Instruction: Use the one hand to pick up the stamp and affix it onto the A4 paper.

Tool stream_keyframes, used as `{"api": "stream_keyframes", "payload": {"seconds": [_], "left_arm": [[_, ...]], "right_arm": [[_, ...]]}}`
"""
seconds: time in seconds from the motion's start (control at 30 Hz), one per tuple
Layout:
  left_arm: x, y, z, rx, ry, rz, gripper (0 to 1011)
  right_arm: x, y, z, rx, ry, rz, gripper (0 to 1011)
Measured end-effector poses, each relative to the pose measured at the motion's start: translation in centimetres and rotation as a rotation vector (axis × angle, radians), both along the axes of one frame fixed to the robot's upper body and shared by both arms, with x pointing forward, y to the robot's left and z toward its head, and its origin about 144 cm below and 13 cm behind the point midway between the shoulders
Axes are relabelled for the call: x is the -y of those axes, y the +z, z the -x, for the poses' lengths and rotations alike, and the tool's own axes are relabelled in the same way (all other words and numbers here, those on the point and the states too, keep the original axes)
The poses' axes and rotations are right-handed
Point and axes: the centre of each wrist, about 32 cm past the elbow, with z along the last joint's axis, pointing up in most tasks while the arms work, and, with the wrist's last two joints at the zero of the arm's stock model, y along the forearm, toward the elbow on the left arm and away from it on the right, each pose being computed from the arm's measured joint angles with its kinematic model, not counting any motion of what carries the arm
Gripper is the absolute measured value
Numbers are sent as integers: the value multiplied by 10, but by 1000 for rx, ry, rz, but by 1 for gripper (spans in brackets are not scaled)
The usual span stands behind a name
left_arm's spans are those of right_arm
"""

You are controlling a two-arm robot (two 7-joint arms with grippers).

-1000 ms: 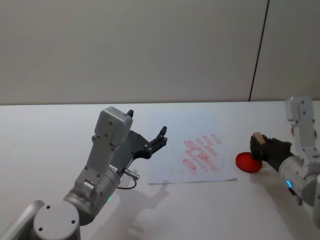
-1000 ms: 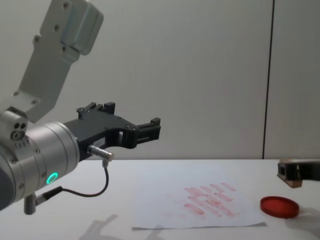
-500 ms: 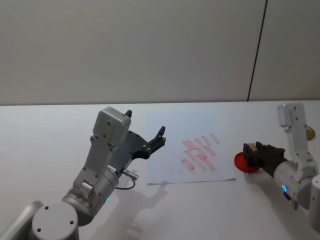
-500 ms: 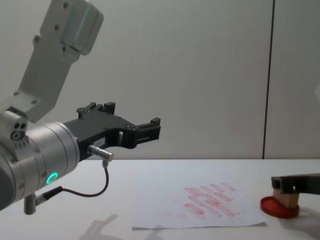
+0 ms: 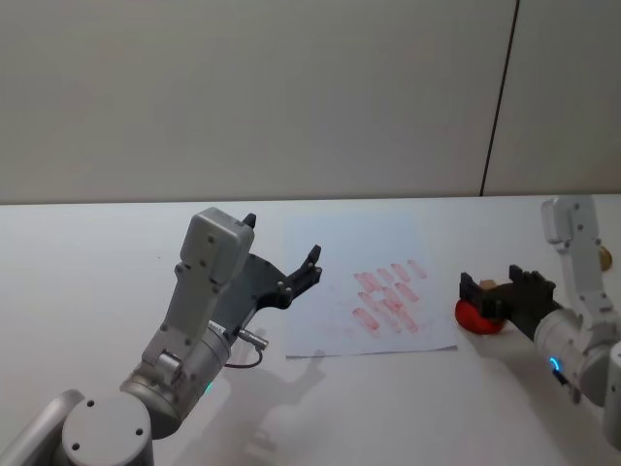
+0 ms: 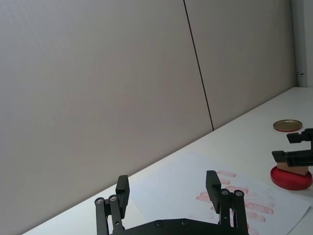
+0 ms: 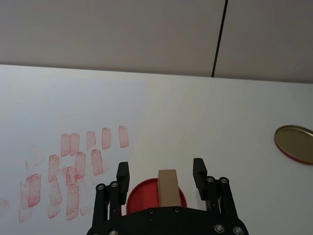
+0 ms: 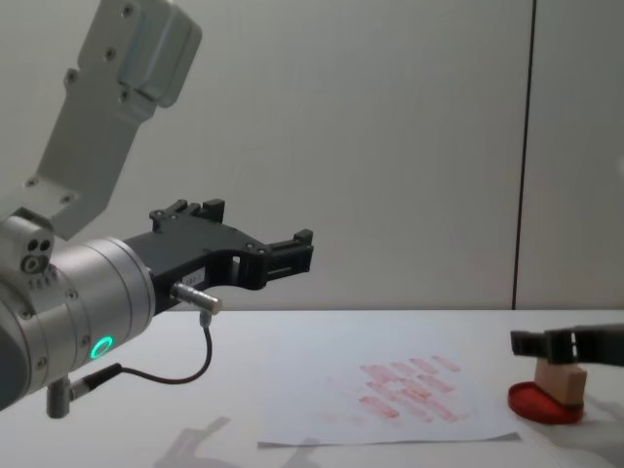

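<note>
The stamp (image 7: 167, 186) stands upright on the red ink pad (image 7: 155, 195), to the right of the paper (image 5: 369, 282) on the white surface (image 5: 97, 262). It sits between the two black fingers (image 7: 122, 175) of the right end effector (image 7: 159, 172), which are spread wide, each finger clear of the block with a gap on either side. In the chest view the stamp (image 8: 562, 380) rests on the pad (image 8: 541, 405) with the right end effector (image 8: 546, 342) level with its top, fingers pointing toward the paper (image 8: 390, 400). The head view places the right end effector (image 5: 495, 288) over the pad (image 5: 478, 316), with the stamp (image 5: 488, 285) just visible between the fingers; the blue light ring glows on the wrist behind it.

The left end effector (image 5: 286, 277) hangs above the surface at the left edge of the paper, wide open and empty; in the left wrist view its fingers (image 6: 212, 184) frame the paper (image 6: 205, 191), and beyond it the stamp (image 6: 295, 169) on the pad (image 6: 292, 178).

The paper lies flat, carrying a cluster of oblong red marks (image 5: 388, 296) on its right half, near the pad. Farther off, toward the wall, a round gold lid (image 7: 295, 143) lies flat on the surface, well apart from the pad.
</note>
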Motion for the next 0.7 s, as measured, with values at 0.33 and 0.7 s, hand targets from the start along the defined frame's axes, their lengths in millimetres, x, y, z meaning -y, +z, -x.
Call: {"api": "stream_keyframes", "payload": {"seconds": [0.33, 0.7], "left_arm": [[0, 0, 0, 0, 0, 0, 993], [0, 0, 0, 0, 0, 0, 993]], "right_arm": [[3, 13, 16, 116, 2, 2, 1001], [11, 23, 38, 226, 1, 7, 1001]]}}
